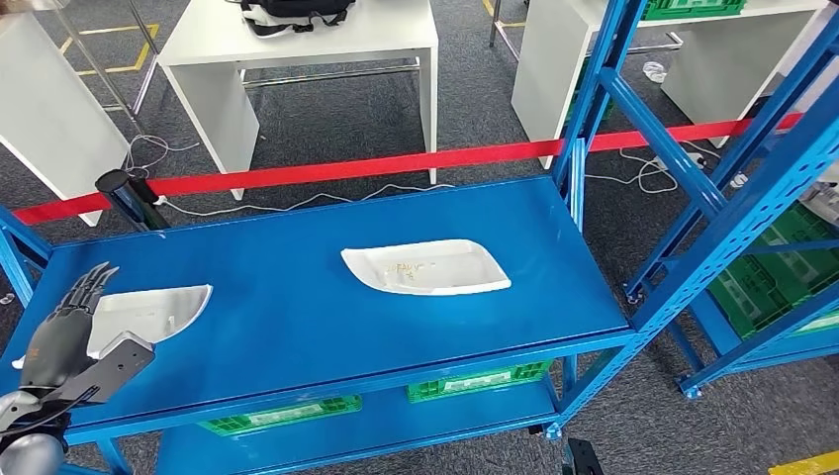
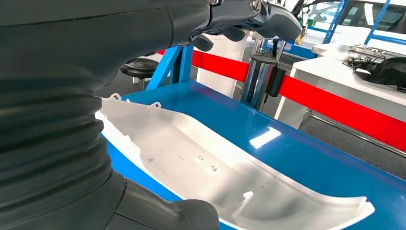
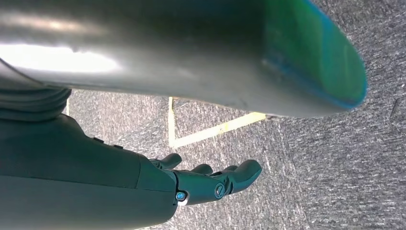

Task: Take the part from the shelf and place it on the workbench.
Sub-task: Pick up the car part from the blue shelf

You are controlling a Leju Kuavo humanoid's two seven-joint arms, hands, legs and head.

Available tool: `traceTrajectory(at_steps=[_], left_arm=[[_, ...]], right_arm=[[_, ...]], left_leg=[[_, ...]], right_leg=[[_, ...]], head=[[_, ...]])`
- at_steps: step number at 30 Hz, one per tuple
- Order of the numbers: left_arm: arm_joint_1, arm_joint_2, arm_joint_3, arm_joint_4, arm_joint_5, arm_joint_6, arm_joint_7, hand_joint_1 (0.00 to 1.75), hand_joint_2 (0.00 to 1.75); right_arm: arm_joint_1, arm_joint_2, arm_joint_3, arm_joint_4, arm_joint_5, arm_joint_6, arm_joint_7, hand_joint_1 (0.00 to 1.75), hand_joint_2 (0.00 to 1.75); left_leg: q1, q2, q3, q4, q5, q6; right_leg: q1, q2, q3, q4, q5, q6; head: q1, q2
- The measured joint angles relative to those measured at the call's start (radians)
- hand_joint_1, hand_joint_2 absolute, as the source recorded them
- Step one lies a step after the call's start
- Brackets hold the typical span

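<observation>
Two white moulded parts lie on the blue shelf top (image 1: 297, 332). One part (image 1: 427, 267) sits near the middle. The other part (image 1: 163, 305) lies at the near left corner, hollow side up (image 2: 215, 167). My left hand (image 1: 67, 332) is at that part's near end, with its dark fingers (image 1: 87, 287) stretched over the rim and the grey thumb (image 1: 124, 358) beside it. In the left wrist view the fingers (image 2: 225, 24) stand above the part and the thumb (image 2: 182, 215) is low beside it, not closed. My right hand (image 3: 191, 184) hangs over the grey floor, holding nothing.
A red barrier tape (image 1: 396, 163) on a silver post (image 1: 124, 196) runs behind the shelf. White tables (image 1: 297, 49) stand beyond it. A taller blue rack (image 1: 732, 198) rises at the right. Green crates (image 1: 475, 381) sit on the lower shelf.
</observation>
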Motion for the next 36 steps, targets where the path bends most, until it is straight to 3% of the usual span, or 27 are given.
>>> traceTrajectory(at_steps=[14,24,26,28,30,36], left_arm=[[-0.079,0.012,-0.11,0.175,-0.347,0.126,0.138,0.0,1.75],[-0.169,0.006,-0.181,0.335,-0.416,0.127,0.146,0.01,1.75],[-0.18,0.004,-0.19,0.358,-0.432,0.128,0.155,0.24,1.75],[-0.189,0.003,-0.2,0.381,-0.448,0.128,0.162,1.1,1.75],[-0.197,0.003,-0.207,0.401,-0.459,0.125,0.164,1.75,1.75],[-0.22,0.002,-0.224,0.448,-0.463,0.107,0.154,1.75,1.75]], right_arm=[[0.0,0.0,-0.015,0.0,0.0,-0.004,-0.007,0.0,0.0],[0.0,0.0,-0.018,0.0,0.001,-0.005,-0.005,0.0,0.0],[0.0,0.0,-0.019,0.0,0.003,-0.004,-0.004,0.0,0.0],[0.0,0.0,-0.021,0.0,0.007,-0.003,-0.004,0.0,0.0],[0.001,0.0,-0.023,0.0,0.01,-0.002,-0.005,0.0,0.0],[0.001,0.0,-0.024,0.0,0.015,0.0,-0.007,0.0,0.0]], left_leg=[[0.0,0.0,0.0,0.0,0.0,0.0],[0.0,0.0,0.0,0.001,0.0,0.0],[0.0,0.0,0.0,0.001,0.0,0.0],[0.0,0.0,0.0,0.001,0.0,0.0],[0.0,0.0,0.0,0.001,0.0,0.0],[0.0,0.0,0.0,0.001,0.0,0.0]], right_leg=[[0.0,0.0,0.0,0.0,0.0,0.0],[0.0,0.0,0.0,0.0,0.001,0.0],[0.0,0.0,0.0,0.0,0.001,0.0],[0.0,0.0,0.0,0.0,0.001,0.0],[0.0,0.0,0.0,0.0,0.001,0.0],[0.0,0.0,0.0,0.0,0.001,0.0]], head=[[0.0,0.0],[0.0,0.0],[0.0,0.0],[0.0,0.0],[0.0,0.0],[0.0,0.0]])
